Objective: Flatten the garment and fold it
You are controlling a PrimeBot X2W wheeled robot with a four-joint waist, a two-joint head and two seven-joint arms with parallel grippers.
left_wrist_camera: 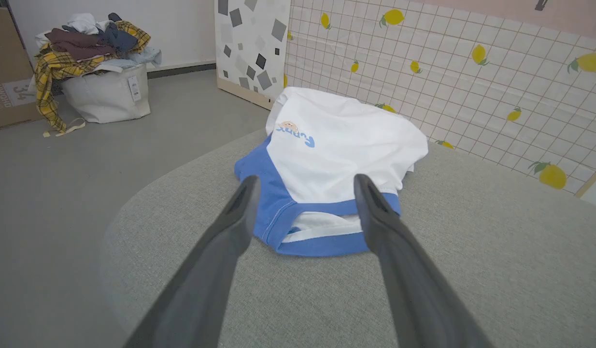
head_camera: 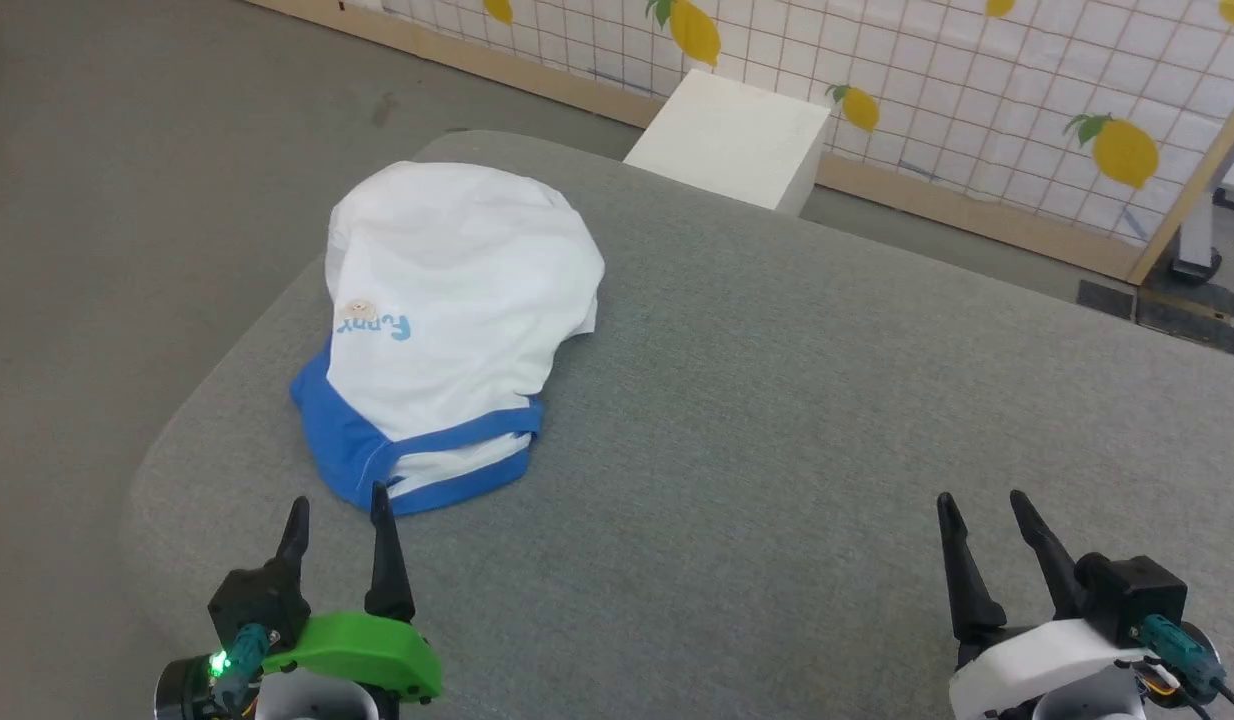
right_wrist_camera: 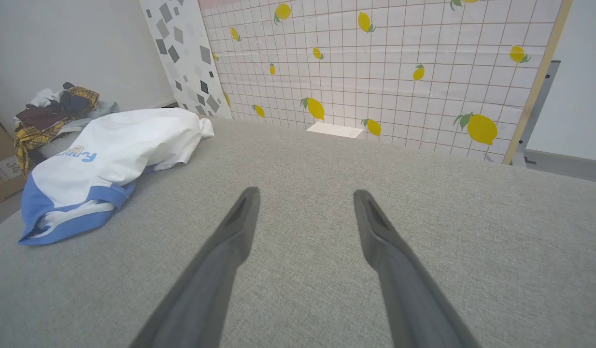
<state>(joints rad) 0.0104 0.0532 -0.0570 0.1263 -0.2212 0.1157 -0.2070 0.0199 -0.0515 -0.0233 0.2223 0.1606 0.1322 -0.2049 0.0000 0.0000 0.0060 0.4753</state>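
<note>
White garment (head_camera: 457, 300) lies lengthwise away, blue end nearest; left end effector (head_camera: 339, 495) and right end effector (head_camera: 980, 495) apart.

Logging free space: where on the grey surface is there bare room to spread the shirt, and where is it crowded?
Bare: the grey surface right of the garment, from the white block by the far edge to the right gripper. Crowded: the left side, where the left gripper points at the garment's blue hem.
</note>
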